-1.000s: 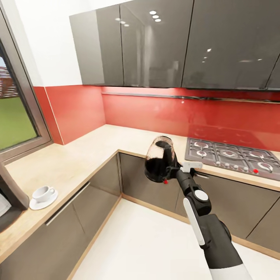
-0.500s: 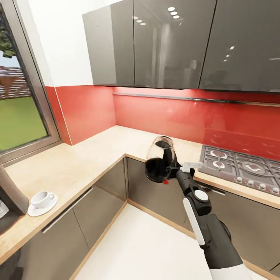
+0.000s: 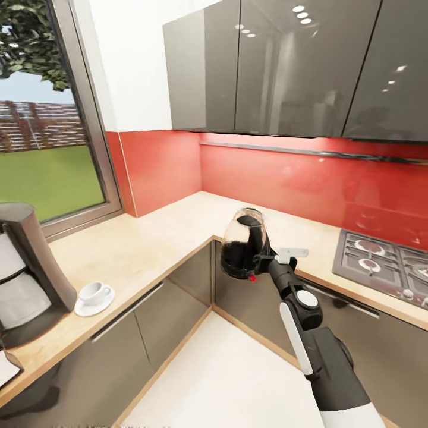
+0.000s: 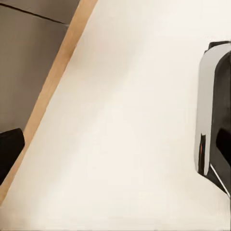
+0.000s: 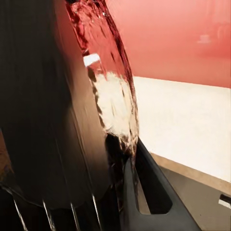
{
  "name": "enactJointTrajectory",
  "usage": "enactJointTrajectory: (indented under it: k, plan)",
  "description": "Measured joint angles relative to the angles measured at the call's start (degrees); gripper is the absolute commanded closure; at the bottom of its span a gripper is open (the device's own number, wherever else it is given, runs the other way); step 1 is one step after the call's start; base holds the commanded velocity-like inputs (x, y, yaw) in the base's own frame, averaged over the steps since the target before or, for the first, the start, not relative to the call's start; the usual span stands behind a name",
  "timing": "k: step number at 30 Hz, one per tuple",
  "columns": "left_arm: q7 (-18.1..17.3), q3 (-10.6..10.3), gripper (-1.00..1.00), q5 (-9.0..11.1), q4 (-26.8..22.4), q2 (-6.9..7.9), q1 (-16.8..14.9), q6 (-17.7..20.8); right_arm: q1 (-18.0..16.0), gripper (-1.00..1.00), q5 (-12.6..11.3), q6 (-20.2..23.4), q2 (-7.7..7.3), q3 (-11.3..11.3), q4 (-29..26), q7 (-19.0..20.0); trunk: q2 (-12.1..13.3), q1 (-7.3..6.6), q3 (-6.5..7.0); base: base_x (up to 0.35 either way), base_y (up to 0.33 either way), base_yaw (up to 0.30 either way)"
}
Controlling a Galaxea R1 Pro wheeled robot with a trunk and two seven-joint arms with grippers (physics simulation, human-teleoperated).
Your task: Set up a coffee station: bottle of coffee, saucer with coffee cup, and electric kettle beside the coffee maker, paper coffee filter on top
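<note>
Carrying the kettle (image 3: pixel 242 244) in mid-air over the floor, the right gripper (image 3: pixel 260 257) is clamped on its handle side; a loose hold could drop it before the countertop (image 3: pixel 134 246). Largest ahead, the coffee maker (image 3: pixel 27 270) crowds the landing spot, then the saucer (image 3: pixel 94 304) and cup (image 3: pixel 95 293) beside it. I cannot tell the left gripper's state.

Red backsplash (image 3: pixel 261 178), beige kitchen countertop (image 3: pixel 148 244), white coffee cup (image 3: pixel 94 293) on white saucer (image 3: pixel 95 306), glossy grey cabinets (image 3: pixel 267 65).
</note>
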Motion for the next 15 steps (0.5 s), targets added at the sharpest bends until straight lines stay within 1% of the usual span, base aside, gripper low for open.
enactJointTrajectory:
  k: [2, 7, 9, 11, 15]
  plan:
    - [0.49, 0.05, -1.0, 0.09, 0.2, -0.05, 0.85, 4.78, 0.0, 1.0, -0.06, 0.0, 0.0, 0.12, 0.0, 0.01, 0.0, 0.0, 0.0, 0.0, 0.0, 0.275]
    - [0.77, 0.06, -1.0, 1.55, 0.38, -0.07, 2.16, 12.03, 0.0, 1.0, 0.04, 0.01, 0.0, 0.16, -0.01, 0.0, -0.01, 0.0, -0.01, 0.005, 0.0, 0.275]
    - [0.82, 0.07, -1.0, 1.92, 0.46, -0.09, 2.33, 15.28, 0.0, 1.0, 0.01, 0.0, 0.0, 0.18, -0.02, 0.02, -0.02, -0.01, -0.01, 0.158, -0.033, 0.275]
    - [0.83, 0.11, -1.0, 2.01, 0.5, -0.13, 2.38, 16.78, 0.0, 1.0, 0.02, 0.01, 0.0, 0.18, -0.02, 0.01, -0.02, -0.02, -0.01, 0.249, -0.081, 0.274]
    - [0.83, 0.15, -1.0, 2.11, 0.52, -0.16, 2.41, 17.45, 0.0, 1.0, 0.03, 0.01, 0.01, 0.25, -0.09, 0.02, -0.02, -0.03, -0.02, 0.284, -0.143, 0.271]
